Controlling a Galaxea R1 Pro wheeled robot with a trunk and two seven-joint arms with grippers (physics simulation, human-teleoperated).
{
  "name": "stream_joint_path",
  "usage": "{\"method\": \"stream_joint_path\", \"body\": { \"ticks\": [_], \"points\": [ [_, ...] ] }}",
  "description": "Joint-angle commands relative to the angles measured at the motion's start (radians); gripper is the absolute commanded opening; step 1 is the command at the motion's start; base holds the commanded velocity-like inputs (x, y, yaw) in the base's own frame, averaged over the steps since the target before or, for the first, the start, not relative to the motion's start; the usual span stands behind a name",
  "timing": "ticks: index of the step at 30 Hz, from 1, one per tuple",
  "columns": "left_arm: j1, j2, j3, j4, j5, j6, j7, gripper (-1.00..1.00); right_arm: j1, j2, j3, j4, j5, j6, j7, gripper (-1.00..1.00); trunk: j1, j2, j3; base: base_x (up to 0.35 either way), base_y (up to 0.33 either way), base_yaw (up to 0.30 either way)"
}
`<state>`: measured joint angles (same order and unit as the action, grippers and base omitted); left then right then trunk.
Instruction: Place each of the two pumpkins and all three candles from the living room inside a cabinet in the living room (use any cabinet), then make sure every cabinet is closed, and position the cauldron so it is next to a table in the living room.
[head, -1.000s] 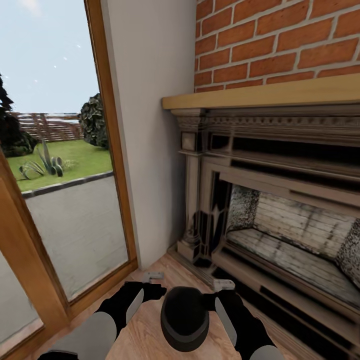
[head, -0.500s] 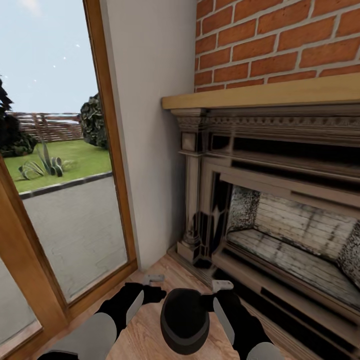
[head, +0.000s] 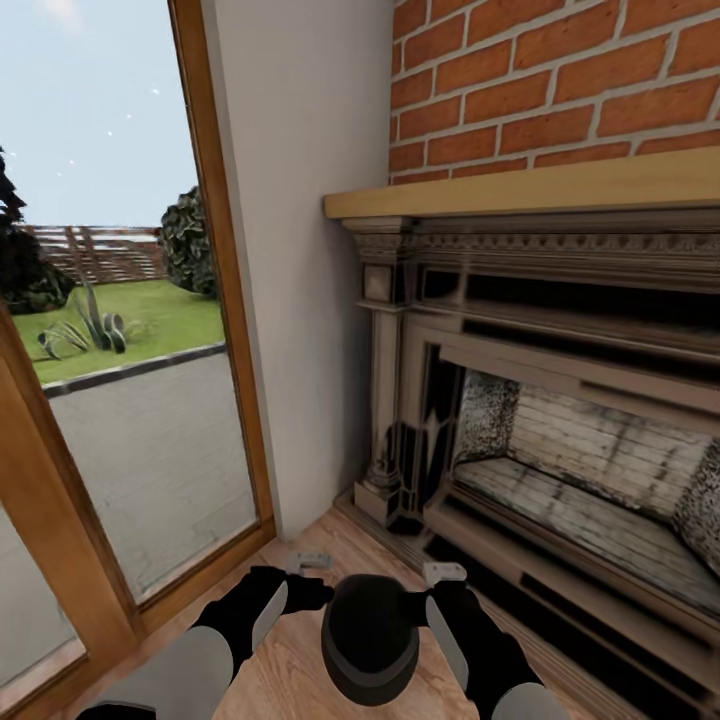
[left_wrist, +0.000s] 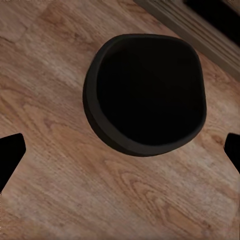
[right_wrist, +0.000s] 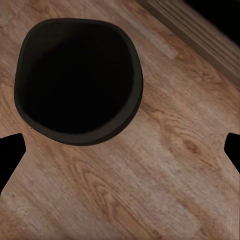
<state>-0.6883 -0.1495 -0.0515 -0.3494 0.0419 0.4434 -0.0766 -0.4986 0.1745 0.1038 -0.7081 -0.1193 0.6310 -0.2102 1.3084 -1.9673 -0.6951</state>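
Cauldron (head: 369, 638), squat matte black pot, stands upright, mouth up, inside dark; both grippers spread wide, gripping nothing.

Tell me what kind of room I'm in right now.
Most likely a living room, at its fireplace corner. An ornate fireplace under a red brick chimney, a glass door onto a garden, and a light wood plank floor with the black cauldron on it.

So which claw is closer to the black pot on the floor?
Hard to call; about even. The left claw hangs beside the cauldron on the window side, the right claw beside it on the fireplace side. Both are open, neither gripping it.
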Motion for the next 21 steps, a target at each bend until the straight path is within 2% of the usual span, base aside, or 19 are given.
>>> {"method": "stream_joint_path", "body": {
  "ticks": [1, 7, 16, 21],
  "points": [
    [0.0, 0.001, -0.005, -0.002, 0.004, 0.005, 0.0, 1.0, -0.001, 0.0, 0.002, -0.001, -0.01, 0.003, -0.009, 1.0, 0.0, 0.0, -0.001, 0.099, 0.014, 0.0],
    [0.0, 0.001, -0.006, -0.002, 0.004, 0.006, -0.001, 1.0, -0.001, 0.0, 0.002, -0.001, -0.011, 0.003, -0.009, 1.0, 0.0, 0.0, -0.001, 0.054, 0.005, 0.0],
    [0.0, 0.001, -0.009, -0.002, 0.004, 0.006, 0.0, 1.0, -0.001, 0.0, 0.002, -0.001, -0.011, 0.003, -0.009, 1.0, 0.0, 0.0, -0.001, 0.188, 0.001, 0.0],
    [0.0, 0.001, -0.03, -0.002, 0.004, 0.005, 0.0, 1.0, -0.001, 0.0, 0.002, -0.001, -0.011, 0.003, -0.009, 1.0, 0.0, 0.0, -0.001, 0.17, 0.0, 0.0]
  ]
}}
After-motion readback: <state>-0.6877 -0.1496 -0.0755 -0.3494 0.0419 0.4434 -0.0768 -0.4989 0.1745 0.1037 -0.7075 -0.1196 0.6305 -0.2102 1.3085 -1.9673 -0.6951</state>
